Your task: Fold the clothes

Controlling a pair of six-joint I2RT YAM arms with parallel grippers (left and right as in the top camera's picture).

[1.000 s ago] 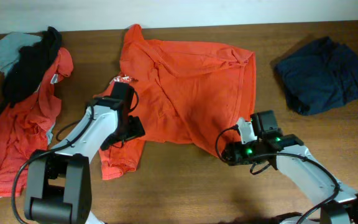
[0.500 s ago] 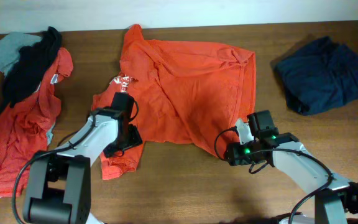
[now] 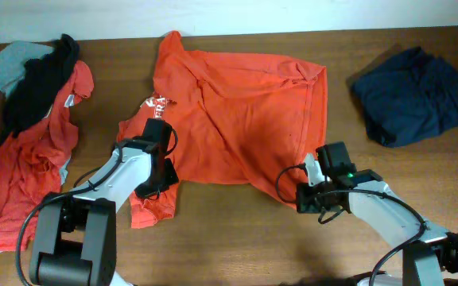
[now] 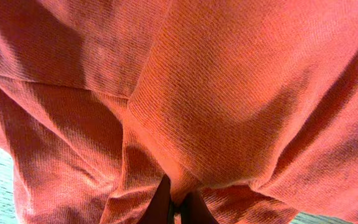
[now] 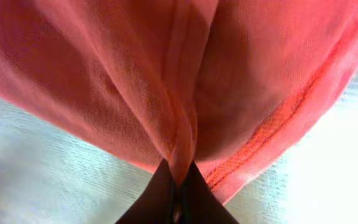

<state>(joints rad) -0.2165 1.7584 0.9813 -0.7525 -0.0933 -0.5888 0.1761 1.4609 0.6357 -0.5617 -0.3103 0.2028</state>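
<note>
An orange-red T-shirt (image 3: 237, 111) lies spread and rumpled across the middle of the table, white lettering (image 3: 156, 102) peeking out at its left. My left gripper (image 3: 151, 189) sits at the shirt's lower-left sleeve, shut on a pinch of the orange fabric (image 4: 179, 180), which fills the left wrist view. Over at the lower-right hem corner my right gripper (image 3: 302, 197) is shut on a fold of the same shirt (image 5: 180, 155), the stitched hem (image 5: 278, 118) beside it.
A heap of clothes lies at the far left: another orange-red shirt (image 3: 22, 175), a black piece (image 3: 42, 75) and a grey-blue piece (image 3: 10, 63). A folded navy garment (image 3: 416, 95) rests at the right. The wooden table (image 3: 229, 238) runs bare along the front.
Both grippers have closed from open onto the shirt. The left gripper slid down toward the sleeve; the right one came down and slightly toward the front at the hem corner.
</note>
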